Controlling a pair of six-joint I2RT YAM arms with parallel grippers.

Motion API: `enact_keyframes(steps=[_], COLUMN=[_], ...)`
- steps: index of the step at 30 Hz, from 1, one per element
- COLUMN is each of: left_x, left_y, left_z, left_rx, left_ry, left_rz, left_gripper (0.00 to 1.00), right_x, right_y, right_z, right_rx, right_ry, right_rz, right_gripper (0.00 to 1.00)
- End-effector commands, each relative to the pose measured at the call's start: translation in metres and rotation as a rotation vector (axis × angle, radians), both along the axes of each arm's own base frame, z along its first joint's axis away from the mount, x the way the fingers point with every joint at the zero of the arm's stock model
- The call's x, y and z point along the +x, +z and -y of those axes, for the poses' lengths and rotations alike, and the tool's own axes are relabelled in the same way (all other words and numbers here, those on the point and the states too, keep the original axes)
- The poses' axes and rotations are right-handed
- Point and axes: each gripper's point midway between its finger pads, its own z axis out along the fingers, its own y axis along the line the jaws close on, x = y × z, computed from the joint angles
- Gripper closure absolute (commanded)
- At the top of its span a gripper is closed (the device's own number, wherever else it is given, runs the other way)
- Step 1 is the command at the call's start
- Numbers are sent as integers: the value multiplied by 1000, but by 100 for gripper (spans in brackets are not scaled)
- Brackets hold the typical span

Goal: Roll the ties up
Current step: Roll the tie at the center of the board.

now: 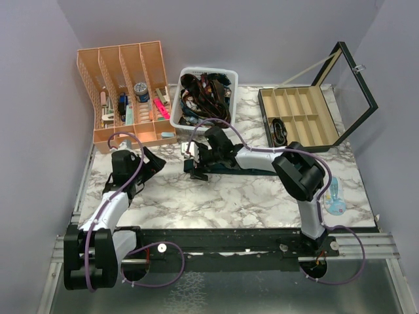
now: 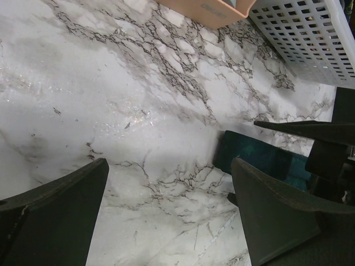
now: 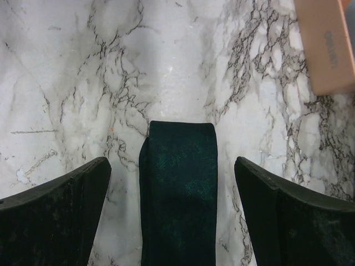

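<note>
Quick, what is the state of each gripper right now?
Left gripper: open, holding nothing.
Right gripper: open; the tie lies between its fingers, not gripped.

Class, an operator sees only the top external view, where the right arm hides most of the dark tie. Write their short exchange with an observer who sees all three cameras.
Operator: Has the right gripper got the tie?
Observer: No. It stands open, fingers either side of the tie's square end, which lies flat on the table.
Operator: And the left gripper?
Observer: Open over bare table; the tie's end lies off to one side, not between its fingers.
</note>
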Motion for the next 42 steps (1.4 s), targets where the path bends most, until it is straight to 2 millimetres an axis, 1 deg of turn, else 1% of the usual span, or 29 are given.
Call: enact_keyframes(steps=[1, 4, 6, 7, 9, 12, 17, 18, 23, 25, 27, 28, 34, 37, 40, 42], left_x=[-4, -3, -2, -2, -2, -1, -1, -1, -2, -2, -3, -3, -6, -6, -5, -9], left_y=[-3, -3, -2, -3, -3, -2, -3, -3, -3, -2, -2, -2, 0, 3, 8, 7], left_z=[2, 1, 1, 1, 1, 1, 0, 1, 1, 1, 0, 0, -6, -9, -14, -17], left_rx=[-11, -12, -11, -11, -13, -14, -14, -16, -19, -19, -20, -21, -12, -8, 1, 2], left_ry=[-28, -25, -25, -24, -27, -27, -25, -28, -28, -26, -21, -18, 11, 29, 56, 73], left_rz=[-6, -6, -5, -7, -7, -4, -7, -8, -10, -5, -4, -3, -3, 1, 15, 1], left_gripper=[8, 8, 8, 8, 8, 8, 8, 8, 8, 8, 8, 8, 8, 8, 8, 8], right_x=[-3, -4, -7, -5, -7, -4, -8, -10, -17, -23, -25, -28, -51, -60, -75, -87], right_y=[-19, -29, -38, -41, -51, -60, -63, -62, -62, -63, -60, -60, -57, -54, -51, -49], right_z=[0, 0, -1, -2, 2, 8, 16, 16, 16, 16, 10, 8, -18, -35, -53, -68], right_rx=[-42, -53, -68, -73, -98, -117, -119, -118, -103, -99, -75, -71, -40, -18, -8, 4], right_ry=[28, 31, 46, 44, 30, 14, 12, 16, 21, 28, 31, 35, 67, 82, 117, 147], right_rz=[-22, -51, -90, -98, -136, -154, -163, -168, -207, -228, -232, -237, -231, -236, -239, -242], right_gripper=[0, 3, 10, 13, 19, 28, 38, 39, 49, 51, 57, 57, 57, 57, 57, 57])
